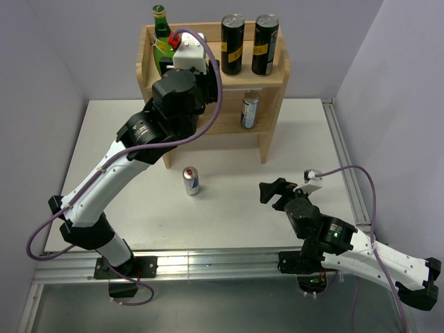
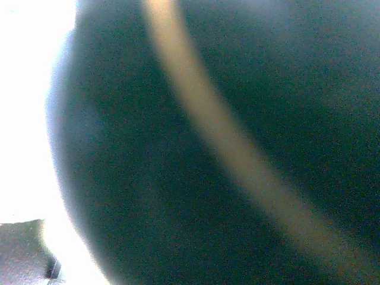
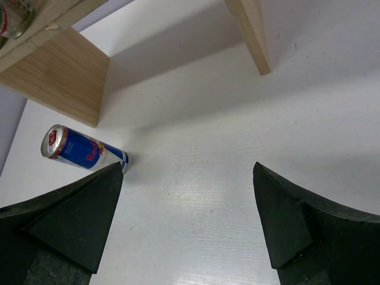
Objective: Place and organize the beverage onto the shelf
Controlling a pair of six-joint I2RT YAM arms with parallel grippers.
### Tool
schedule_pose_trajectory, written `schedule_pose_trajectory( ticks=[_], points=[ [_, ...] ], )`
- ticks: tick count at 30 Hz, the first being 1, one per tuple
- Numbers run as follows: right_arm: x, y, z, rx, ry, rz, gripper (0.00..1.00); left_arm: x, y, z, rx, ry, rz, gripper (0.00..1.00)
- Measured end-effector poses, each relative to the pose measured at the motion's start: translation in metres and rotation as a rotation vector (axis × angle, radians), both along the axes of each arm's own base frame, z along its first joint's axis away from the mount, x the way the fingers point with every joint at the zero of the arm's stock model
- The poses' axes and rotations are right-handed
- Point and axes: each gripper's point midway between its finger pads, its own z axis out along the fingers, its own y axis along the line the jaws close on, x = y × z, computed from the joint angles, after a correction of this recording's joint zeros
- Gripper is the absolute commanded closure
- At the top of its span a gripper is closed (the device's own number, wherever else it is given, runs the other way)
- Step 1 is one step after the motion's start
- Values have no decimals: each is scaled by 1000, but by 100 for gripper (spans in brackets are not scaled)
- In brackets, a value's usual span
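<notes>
- Shelf (image 1: 229, 81) of pale wood stands at the far side of the white counter (image 1: 243, 208).
- Two black cans (image 1: 232, 45) (image 1: 265, 45) stand upright side by side on the right of its top board.
- One green bottle (image 1: 161, 28) stands at the top board's front left corner.
- Left pincer (image 1: 168, 61) hangs just beside that bottle, hidden under its wrist housing. I cannot tell whether it is parted or gripping. Its wrist view shows a blurred dark surface crossed by a tan band, with white glare at the left.
- One slim can (image 1: 250, 109) stands on the lower board, on the right.
- Another slim blue-and-silver can (image 1: 191, 180) (image 3: 83, 151) stands upright on the counter, in front of the shelf.
- Right pincer (image 1: 276, 191) (image 3: 187, 169) sits low over the counter, spread wide and empty, well apart from that can.
</notes>
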Motion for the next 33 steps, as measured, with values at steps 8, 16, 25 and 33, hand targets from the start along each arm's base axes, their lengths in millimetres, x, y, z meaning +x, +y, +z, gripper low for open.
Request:
schedule_pose_trajectory(
  ticks=[8, 16, 25, 33],
  points=[
    [0, 0, -2, -3, 1, 0, 3, 32, 0, -24, 70, 11, 50, 100],
    [2, 3, -6, -19, 1, 3, 3, 59, 10, -23, 51, -16, 111, 100],
    [5, 7, -8, -38, 1, 7, 3, 79, 8, -19, 10, -50, 129, 100],
    [6, 9, -12, -47, 2, 9, 3, 98, 12, -21, -13, -68, 154, 100]
  ],
)
